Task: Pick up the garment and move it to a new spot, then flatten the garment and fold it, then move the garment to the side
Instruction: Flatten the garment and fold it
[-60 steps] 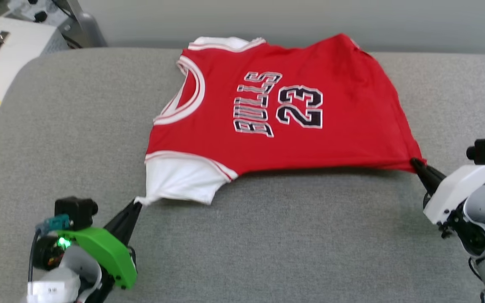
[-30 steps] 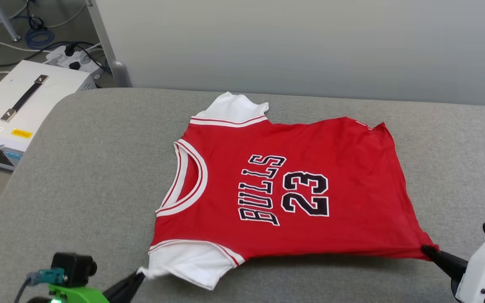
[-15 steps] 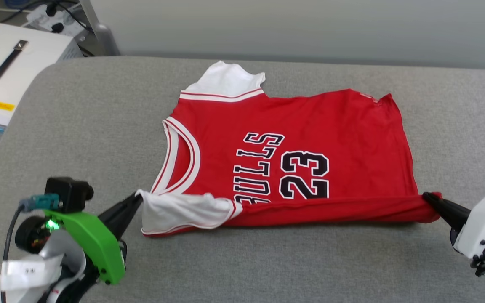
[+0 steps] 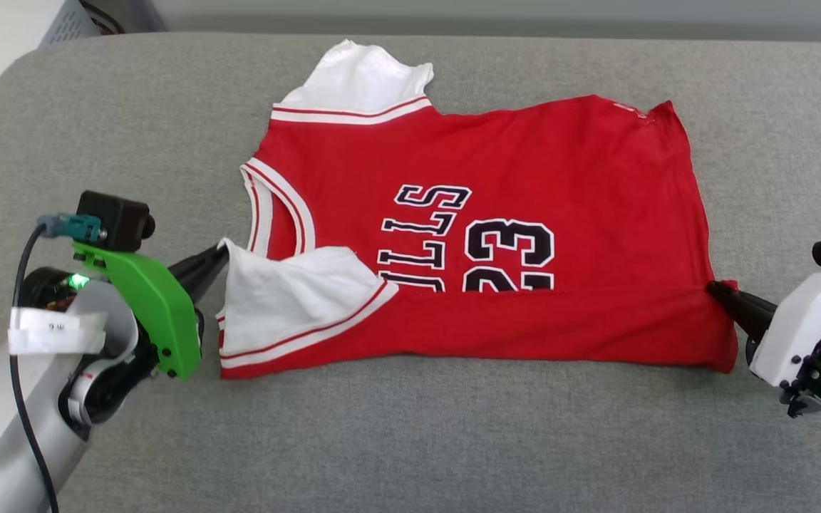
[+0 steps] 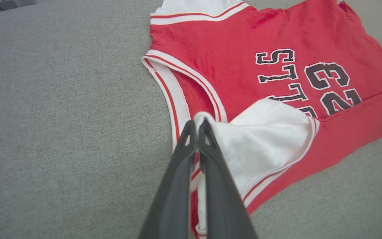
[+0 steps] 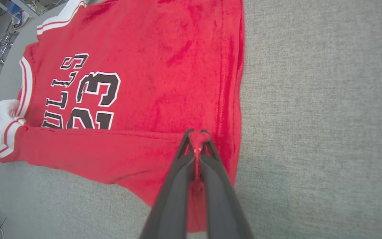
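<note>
You had the garment [image 4: 524, 164] lying in the middle of the grey surface [image 4: 417, 442], collar [image 4: 279, 206] to the left, with its near edge folded over the lower part of "BULLS" and "23". Your left gripper [image 4: 219, 258] had its jaws closed on the tip of the white near sleeve [image 4: 289, 299], beside the collar. Your right gripper [image 4: 715, 288] pinched the red hem corner at the right, jaws tight on the cloth. The other white sleeve [image 4: 357, 78] lay flat at the far edge
</note>
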